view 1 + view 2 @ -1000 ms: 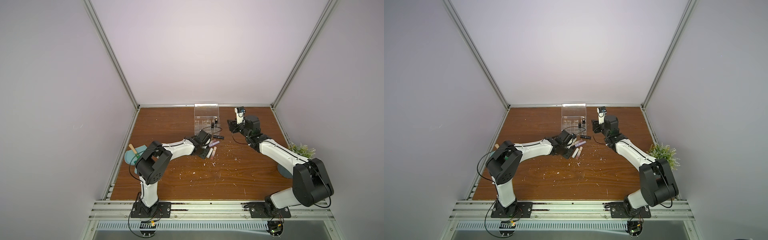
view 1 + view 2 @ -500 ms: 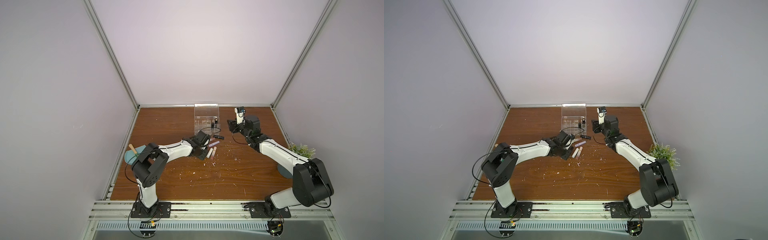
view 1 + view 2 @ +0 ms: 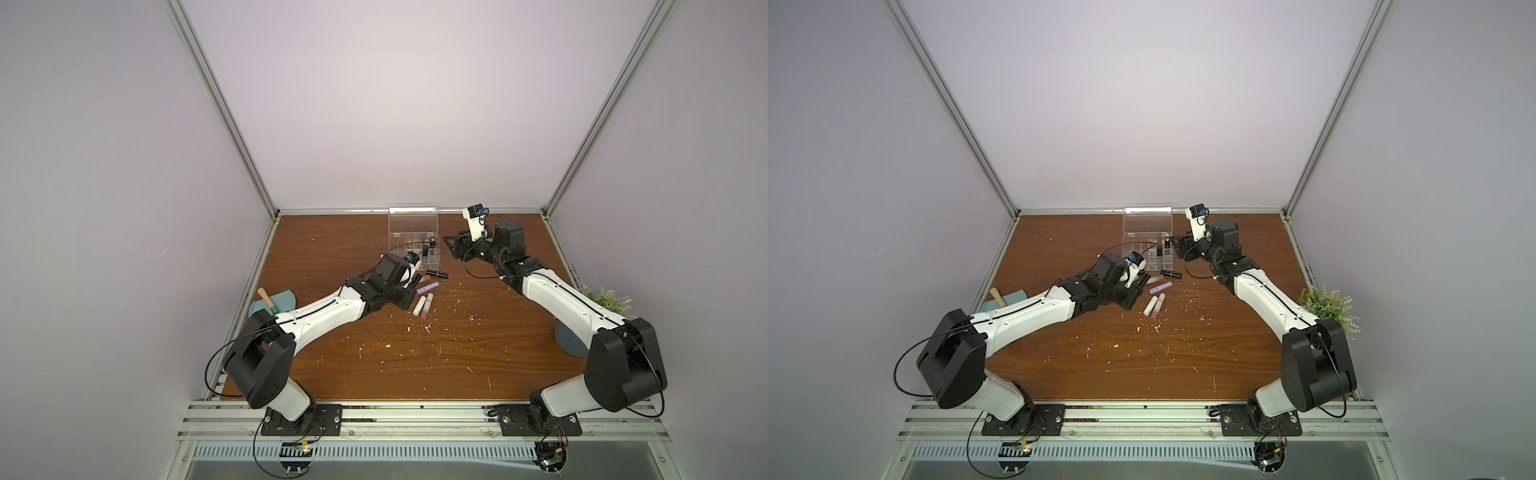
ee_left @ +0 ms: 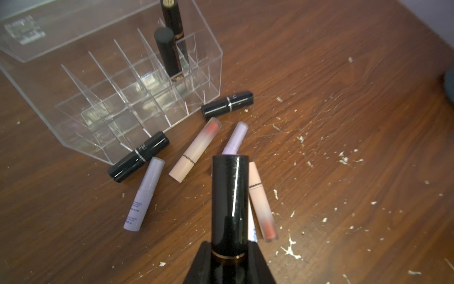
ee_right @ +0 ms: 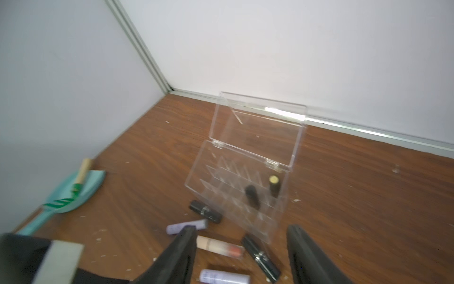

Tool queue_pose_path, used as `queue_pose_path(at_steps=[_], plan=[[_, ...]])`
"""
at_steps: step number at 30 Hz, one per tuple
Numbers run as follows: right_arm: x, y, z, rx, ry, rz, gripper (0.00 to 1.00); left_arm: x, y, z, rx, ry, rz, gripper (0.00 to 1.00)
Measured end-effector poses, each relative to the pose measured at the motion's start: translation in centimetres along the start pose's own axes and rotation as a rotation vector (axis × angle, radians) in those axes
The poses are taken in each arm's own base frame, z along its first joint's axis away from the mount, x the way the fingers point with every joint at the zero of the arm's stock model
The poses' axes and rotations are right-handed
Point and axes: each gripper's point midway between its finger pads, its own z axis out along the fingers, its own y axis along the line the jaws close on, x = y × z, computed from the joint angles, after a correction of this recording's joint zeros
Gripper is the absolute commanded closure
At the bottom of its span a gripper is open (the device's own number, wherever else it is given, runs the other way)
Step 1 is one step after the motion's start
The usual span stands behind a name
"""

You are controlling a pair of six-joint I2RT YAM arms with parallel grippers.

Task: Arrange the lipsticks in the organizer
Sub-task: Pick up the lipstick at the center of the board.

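In organizer: two lipsticks | left gripper: pinching black lipstick | right gripper: spread, empty | bench: about six loose

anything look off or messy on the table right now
Yes. White flecks litter the wooden table like spilled debris. Several lipsticks lie loose at mixed angles beside the organizer, where only two black lipsticks stand in cells.
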Motion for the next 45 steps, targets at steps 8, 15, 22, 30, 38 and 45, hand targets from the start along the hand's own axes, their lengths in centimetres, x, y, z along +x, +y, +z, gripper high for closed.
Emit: queue_pose_path(at_steps=[8,15,22,30,38,45], plan=[[0.4,6.0,0.3,-0.391,0.088,0.065,0.19,-1.7,-0.2,-3.7,0.041,-0.192,-0.029,0.87],[1.5,9.7,-0.9,-0.66,0.161,0.171,0.18,-3.4,0.0,-6.5,0.045,-0.338,-0.041,0.85],[2.4,12.4,-1.4,-0.788,0.212,0.183,0.2,-4.0,-0.1,-6.8,0.048,-0.366,-0.039,0.84],[4.0,14.3,-0.5,-0.848,0.282,0.191,0.27,-4.9,-0.2,-8.3,0.049,-0.411,-0.036,0.84],[3.5,14.9,-0.5,-0.868,0.268,0.191,0.33,-5.0,-0.3,-8.4,0.051,-0.416,-0.035,0.85],[2.9,15.0,-0.5,-0.871,0.257,0.202,0.47,-5.0,-0.2,-8.4,0.051,-0.415,-0.031,0.84]])
